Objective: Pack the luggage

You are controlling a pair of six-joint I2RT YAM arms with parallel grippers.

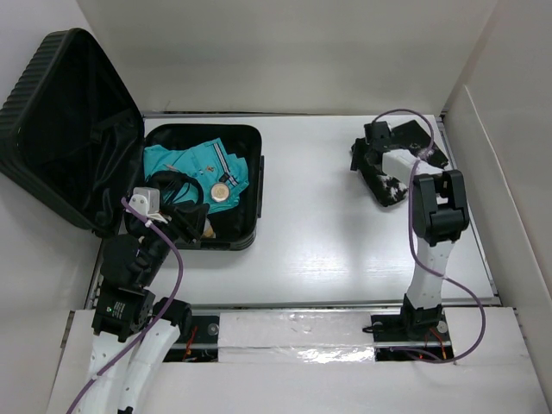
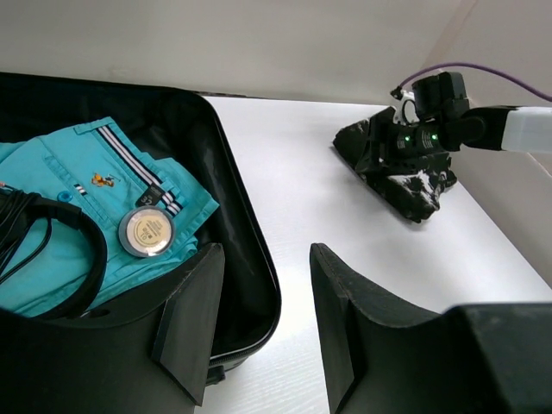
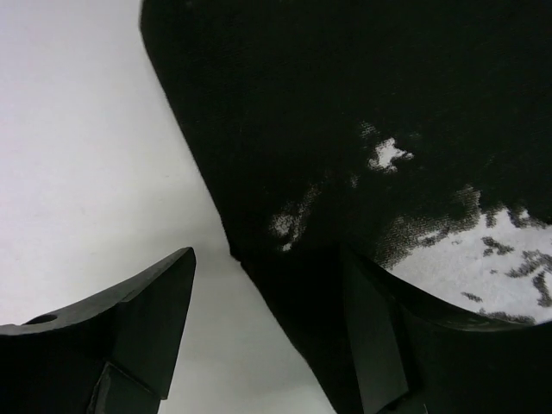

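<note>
The luggage (image 1: 257, 185) lies open at the left, its ribbed lid (image 1: 69, 129) leaning against the wall. In it are a teal shirt (image 1: 185, 164), black headphones (image 1: 177, 185) and a round compact (image 1: 222, 191); all three show in the left wrist view, shirt (image 2: 78, 190), headphones (image 2: 52, 233), compact (image 2: 146, 231). My left gripper (image 1: 185, 222) (image 2: 259, 328) is open and empty over the luggage's near rim (image 2: 259, 285). My right gripper (image 1: 362, 159) (image 3: 267, 328) is open at the edge of a black garment with white print (image 1: 385, 183) (image 3: 345, 129), at the back right.
White walls enclose the table on the left, back and right. The right arm (image 1: 435, 216) stands along the right side. The bare white tabletop (image 1: 319, 233) lies between the luggage and the garment.
</note>
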